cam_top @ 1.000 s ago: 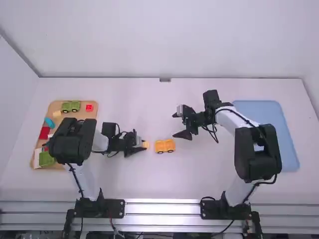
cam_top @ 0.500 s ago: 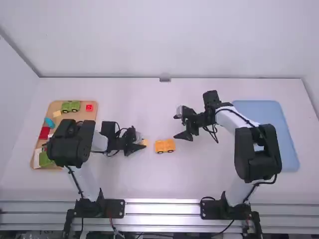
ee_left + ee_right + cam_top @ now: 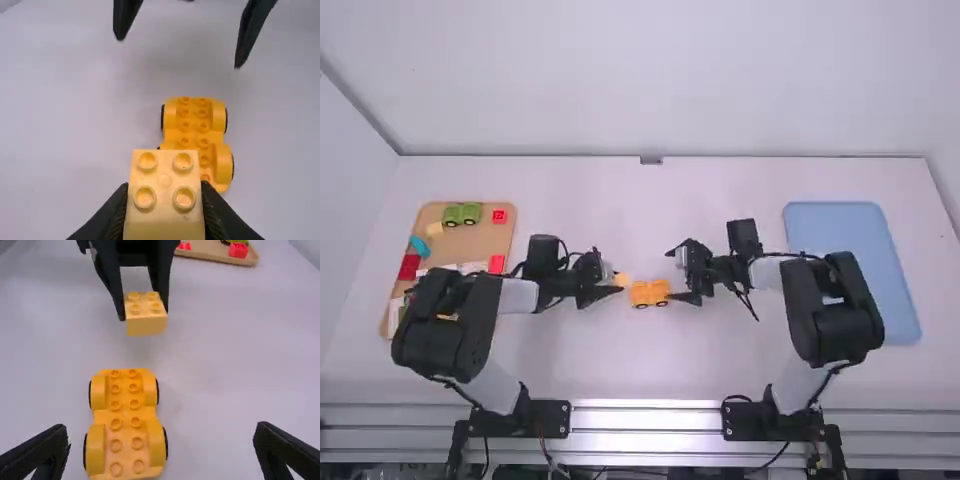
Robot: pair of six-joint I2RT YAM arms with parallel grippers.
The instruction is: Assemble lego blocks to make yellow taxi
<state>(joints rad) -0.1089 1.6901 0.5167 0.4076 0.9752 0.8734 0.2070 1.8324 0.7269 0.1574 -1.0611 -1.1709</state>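
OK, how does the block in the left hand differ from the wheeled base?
The block is squarish, with four studs; the wheeled base is longer, with two rows of studs. The block is held up in the left hand; the base sits on the table. Both are yellowish, studs up.

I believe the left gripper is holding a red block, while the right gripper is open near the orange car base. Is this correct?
Not quite: the block in the left gripper is pale yellow, not red, as the left wrist view shows. The rest is right: the right gripper is open near the orange car base.
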